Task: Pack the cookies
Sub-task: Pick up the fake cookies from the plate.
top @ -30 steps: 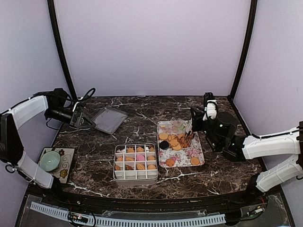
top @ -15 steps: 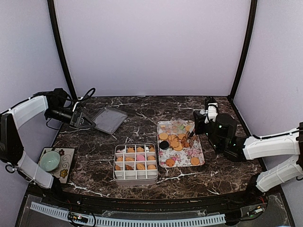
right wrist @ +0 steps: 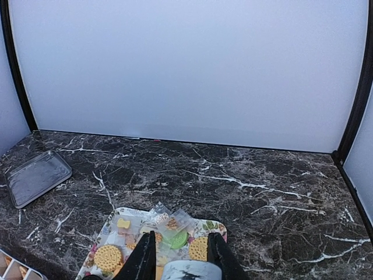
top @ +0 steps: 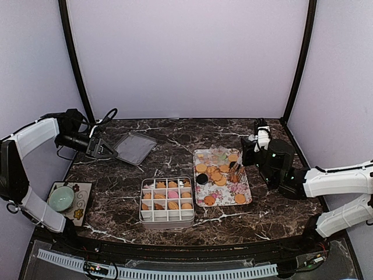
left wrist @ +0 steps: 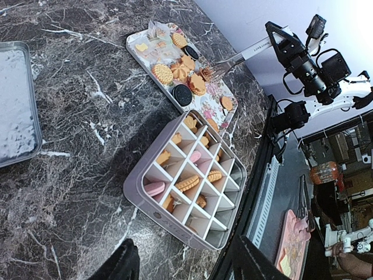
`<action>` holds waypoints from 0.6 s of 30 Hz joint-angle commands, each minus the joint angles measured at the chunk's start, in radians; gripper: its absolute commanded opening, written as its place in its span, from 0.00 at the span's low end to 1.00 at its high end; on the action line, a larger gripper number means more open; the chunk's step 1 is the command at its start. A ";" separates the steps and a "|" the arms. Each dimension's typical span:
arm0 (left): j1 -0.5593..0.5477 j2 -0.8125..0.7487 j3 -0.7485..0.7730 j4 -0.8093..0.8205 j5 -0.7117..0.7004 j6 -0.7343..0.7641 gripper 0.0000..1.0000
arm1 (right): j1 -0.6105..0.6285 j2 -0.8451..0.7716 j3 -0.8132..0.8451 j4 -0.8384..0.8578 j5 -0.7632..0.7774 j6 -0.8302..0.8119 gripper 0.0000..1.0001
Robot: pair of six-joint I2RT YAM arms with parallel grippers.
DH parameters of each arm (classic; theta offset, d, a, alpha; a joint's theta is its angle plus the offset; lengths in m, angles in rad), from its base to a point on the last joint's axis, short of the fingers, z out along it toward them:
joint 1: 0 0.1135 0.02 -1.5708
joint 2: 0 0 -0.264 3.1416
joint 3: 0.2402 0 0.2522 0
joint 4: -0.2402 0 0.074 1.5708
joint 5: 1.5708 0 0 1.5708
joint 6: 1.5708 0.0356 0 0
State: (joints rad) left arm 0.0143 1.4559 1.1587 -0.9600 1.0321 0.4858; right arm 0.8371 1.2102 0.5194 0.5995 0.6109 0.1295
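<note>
Moved: right gripper (left wrist: 273, 42) has drifted slightly right beside the flowered tray (top: 245, 190), carrying the metal tongs (left wrist: 233, 58).
Right jaws: narrowly set, clamped on the tongs' handle (tips low over the tray).
Left jaws: left gripper (left wrist: 183, 263) half spread, holding nothing, near the metal lid (top: 135, 147).
Cookies: cookies (top: 214, 175) lie loose on the tray; others fill the divided box (top: 166, 220) just beside it.

The only legible lettering is on the tongs (left wrist: 247, 52): dark capitals along the metal handle read "LOVE COOK", with whatever follows too small to tell. Nothing else is readable.
</note>
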 commanded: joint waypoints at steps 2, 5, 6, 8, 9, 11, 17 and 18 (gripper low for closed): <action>0.006 -0.006 0.012 -0.017 0.019 0.004 0.56 | -0.007 0.026 0.007 0.005 0.004 0.003 0.24; 0.005 -0.011 0.011 -0.020 0.019 0.005 0.56 | -0.007 0.050 0.009 0.008 -0.001 0.008 0.31; 0.006 -0.012 0.010 -0.020 0.017 0.006 0.55 | -0.007 0.053 0.009 0.010 0.000 0.008 0.32; 0.005 -0.012 0.009 -0.020 0.015 0.008 0.56 | -0.007 0.055 0.005 0.011 0.002 0.008 0.32; 0.005 -0.012 0.007 -0.021 0.015 0.008 0.55 | -0.007 0.055 0.005 0.011 0.001 0.005 0.32; 0.005 -0.010 0.007 -0.019 0.016 0.008 0.56 | -0.007 0.060 0.008 0.003 -0.002 -0.007 0.32; 0.004 -0.007 0.006 -0.019 0.020 0.008 0.55 | -0.006 0.078 0.042 -0.056 0.002 -0.045 0.31; 0.005 -0.008 0.006 -0.020 0.018 0.010 0.55 | -0.006 0.074 0.045 -0.066 0.004 -0.050 0.31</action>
State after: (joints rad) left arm 0.0143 1.4559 1.1587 -0.9600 1.0325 0.4862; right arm 0.8368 1.2671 0.5480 0.6258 0.6056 0.1143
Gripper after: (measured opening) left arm 0.556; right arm 0.313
